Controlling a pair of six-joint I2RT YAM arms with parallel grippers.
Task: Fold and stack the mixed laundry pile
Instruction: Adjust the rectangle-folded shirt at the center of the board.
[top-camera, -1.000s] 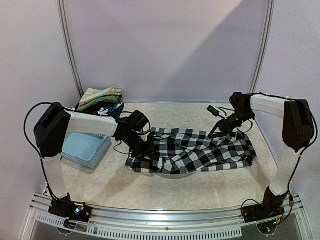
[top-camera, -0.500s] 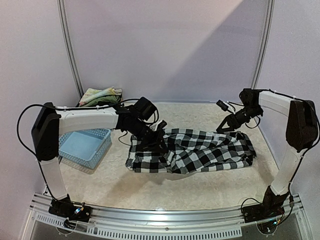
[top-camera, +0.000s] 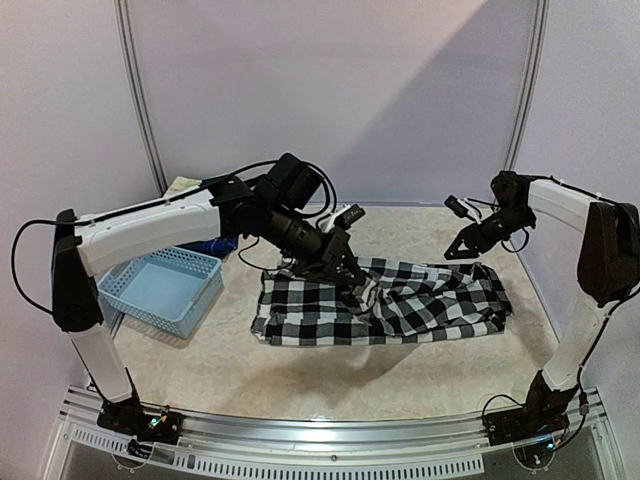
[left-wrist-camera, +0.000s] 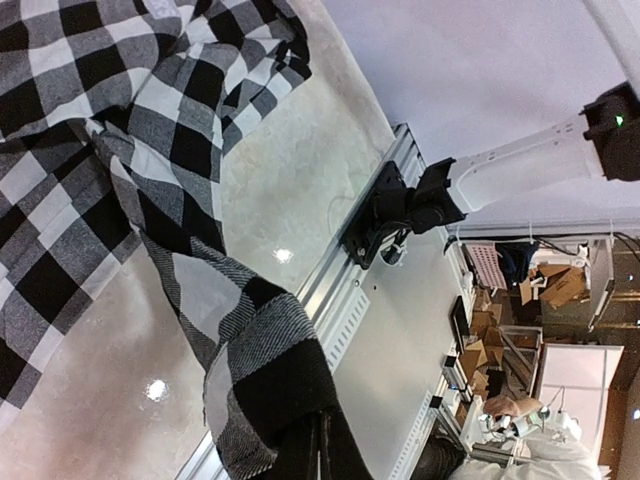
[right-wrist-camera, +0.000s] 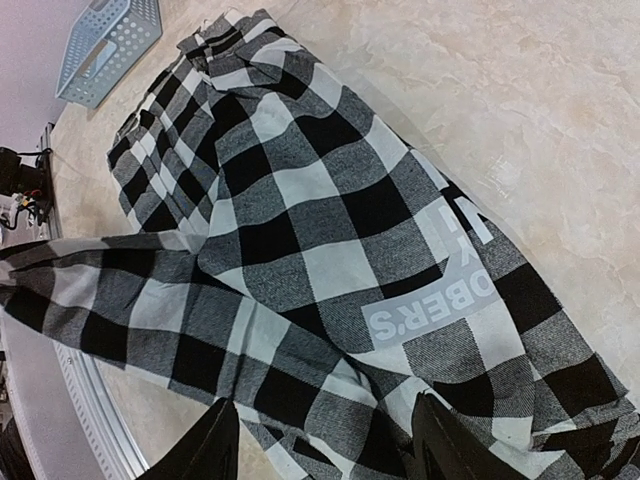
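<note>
The black-and-white checked shirt lies spread across the middle of the table. My left gripper is raised high over its middle, shut on a fold of the cloth pulled in from the left side. In the left wrist view that fold drapes from the shut gripper, and the rest of the shirt lies below. My right gripper hovers open above the shirt's far right edge. In the right wrist view its fingers stand wide apart over the shirt, holding nothing. A pale cloth from the pile peeks out behind the left arm.
A light blue perforated basket sits left of the shirt and shows as well in the right wrist view, basket at top left. The metal rail runs along the near edge. Curved white walls enclose the back and sides.
My left gripper shut on the shirt's left edge and carried it rightwards over the shirt. The right gripper rose and drew back a little to the right, still open.
</note>
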